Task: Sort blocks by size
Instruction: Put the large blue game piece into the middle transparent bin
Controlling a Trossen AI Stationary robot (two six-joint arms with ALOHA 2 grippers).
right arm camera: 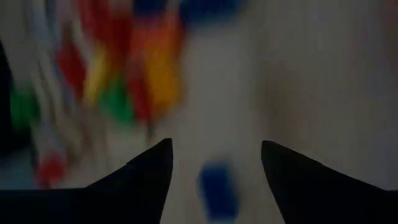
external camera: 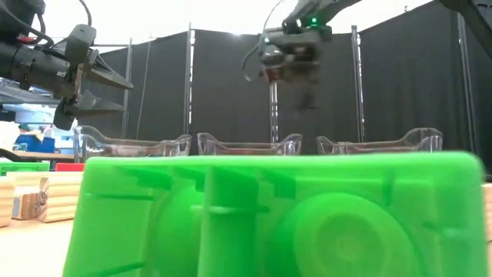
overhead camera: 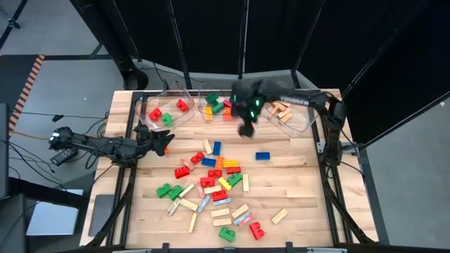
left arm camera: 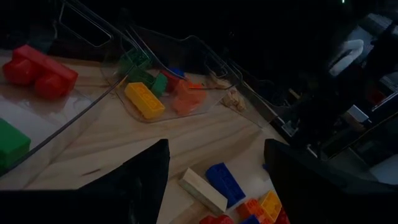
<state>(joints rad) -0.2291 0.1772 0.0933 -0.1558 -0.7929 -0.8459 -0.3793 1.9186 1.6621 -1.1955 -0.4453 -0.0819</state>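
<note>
Many blocks (overhead camera: 214, 172), red, green, blue, yellow and tan, lie scattered on the middle and near part of the wooden table. A single blue block (overhead camera: 262, 156) lies apart, toward the right. My right gripper (overhead camera: 246, 131) hangs above the table just in front of the bins, pointing steeply down, open and holding nothing; its wrist view is blurred and shows a blue block (right arm camera: 217, 186) below the gap. My left gripper (overhead camera: 167, 142) waits at the table's left, open and empty, roughly level (external camera: 123, 96).
Three clear bins stand along the far edge: the left bin (overhead camera: 172, 95) holds red and green blocks, the middle bin (overhead camera: 204, 95) mixed small ones, the right bin (overhead camera: 306, 116) tan wooden bars. A green block (external camera: 277, 215) sits close against the low camera.
</note>
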